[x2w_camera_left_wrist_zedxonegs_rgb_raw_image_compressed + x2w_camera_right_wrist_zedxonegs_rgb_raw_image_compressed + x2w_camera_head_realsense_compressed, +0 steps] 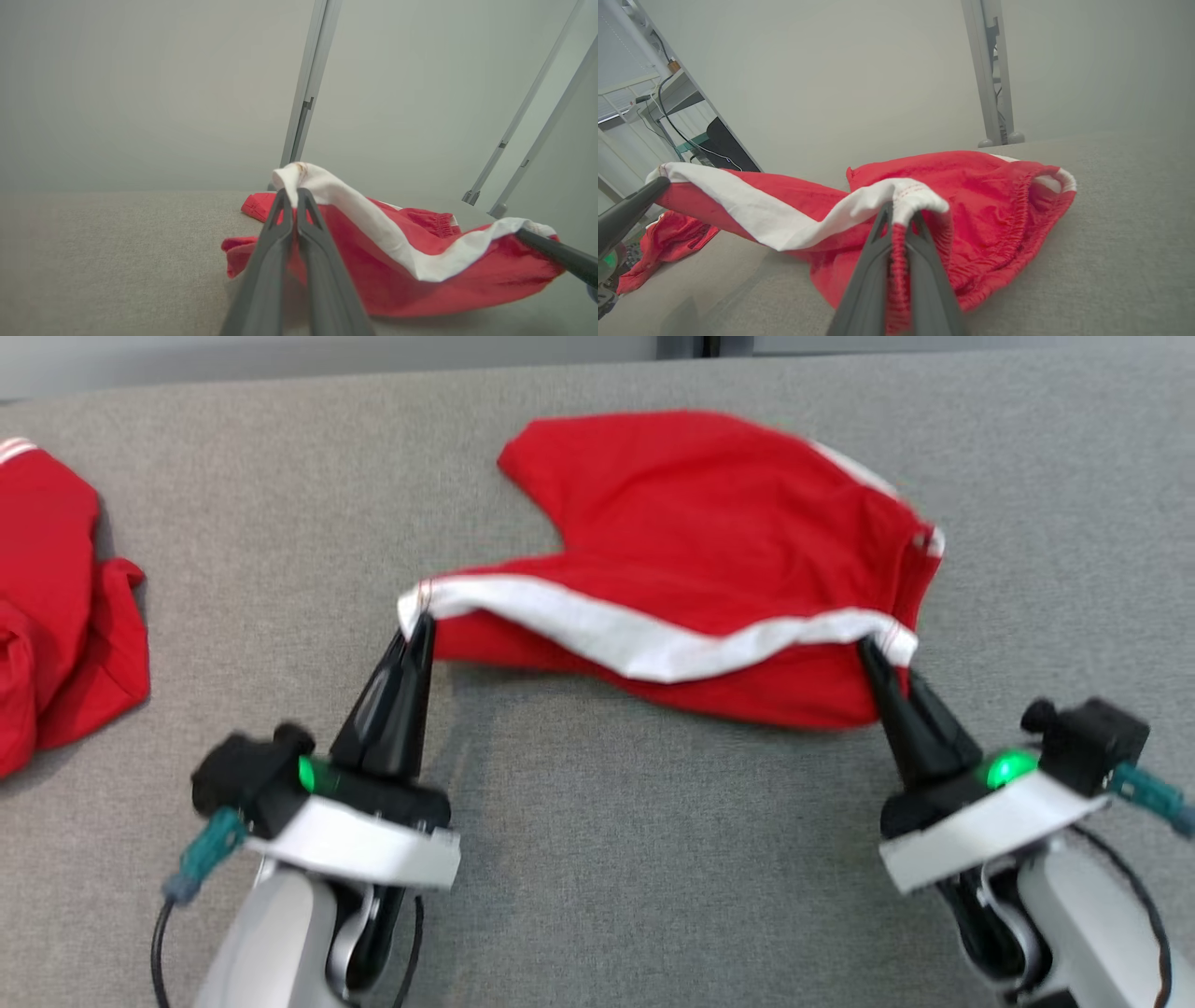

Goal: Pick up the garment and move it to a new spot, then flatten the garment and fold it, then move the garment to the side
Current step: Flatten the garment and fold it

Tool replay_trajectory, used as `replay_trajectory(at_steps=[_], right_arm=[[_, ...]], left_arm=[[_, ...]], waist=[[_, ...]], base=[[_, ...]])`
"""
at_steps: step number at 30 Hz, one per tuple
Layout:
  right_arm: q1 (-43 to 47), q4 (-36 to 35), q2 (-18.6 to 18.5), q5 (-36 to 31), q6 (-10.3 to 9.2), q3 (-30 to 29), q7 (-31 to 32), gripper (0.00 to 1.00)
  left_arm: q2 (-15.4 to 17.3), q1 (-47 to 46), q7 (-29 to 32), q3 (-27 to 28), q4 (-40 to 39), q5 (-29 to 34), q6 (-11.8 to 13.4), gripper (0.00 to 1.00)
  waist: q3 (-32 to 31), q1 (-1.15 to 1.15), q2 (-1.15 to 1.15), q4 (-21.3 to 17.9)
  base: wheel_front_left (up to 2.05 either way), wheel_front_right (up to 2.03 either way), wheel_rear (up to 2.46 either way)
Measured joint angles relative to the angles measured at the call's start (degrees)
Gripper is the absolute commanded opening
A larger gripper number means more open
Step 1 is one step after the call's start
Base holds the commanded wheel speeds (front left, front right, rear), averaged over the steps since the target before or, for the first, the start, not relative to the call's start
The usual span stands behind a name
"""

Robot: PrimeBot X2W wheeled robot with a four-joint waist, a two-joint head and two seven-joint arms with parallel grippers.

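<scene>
Head view: garment (691, 513) sags between the two pinch points, its far half on the surface (607, 859) just ahead.
Left end effector (417, 630): pinching the garment's white-band corner.
Right end effector (870, 651): pinching the opposite corner.
Risk: tip-only pinches; an uneven pull likely slips a corner and the garment bunches.
</scene>
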Motion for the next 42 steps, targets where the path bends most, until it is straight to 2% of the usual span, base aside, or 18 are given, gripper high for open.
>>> replay_trajectory(at_steps=[13, 22, 27, 32, 37, 42], right_arm=[[20.9, -10.88, 0.0, -5.55, -0.01, -2.82, -0.01, 0.0], [28.58, -15.79, 2.09, -8.11, 0.0, -5.14, 1.8, 0.0], [29.07, -16.64, 3.59, -8.76, -0.01, -6.5, 3.15, 0.0], [27.3, -16.45, 5.13, -8.65, -0.01, -8.33, 3.28, 0.0], [22.15, -14.12, 7.55, -8.42, 0.0, -10.43, 3.2, 0.0], [16.66, -10.55, 8.61, -8.39, 0.0, -13.0, 2.78, 0.0]], left_arm=[[-0.16, 21.41, -0.03, 5.38, -11.56, 3.7, 0.0, 0.0], [-0.77, 28.1, -0.03, 5.44, -14.7, 3.56, 0.91, 0.0], [-0.21, 27.66, 1.07, 4.83, -14.81, 3.6, 0.93, 0.0], [0.8, 23.46, 2.64, 4.54, -15.05, 3.77, 0.92, 0.0], [2.81, 14.53, 4.86, 3.02, -14.28, 4.65, 0.59, 0.0], [4.37, 4.15, 6.79, 0.99, -10.33, 4.17, 0.35, 0.0]], waist=[[-8.28, 0.0, 0.0, -0.15], [-11.07, 0.0, 0.0, -0.52], [-10.73, 0.0, 0.0, -1.2], [-8.93, -0.01, 0.0, -1.66], [-5.32, -0.01, 0.0, -2.24], [-1.13, -0.01, 0.0, -3.03]], base=[[0.0, 0.0, 0.0], [0.0, 0.0, 0.0], [0.0, 0.0, 0.0], [0.0, 0.0, 0.0], [0.0, 0.0, 0.0], [0.0, 0.0, 0.0]])
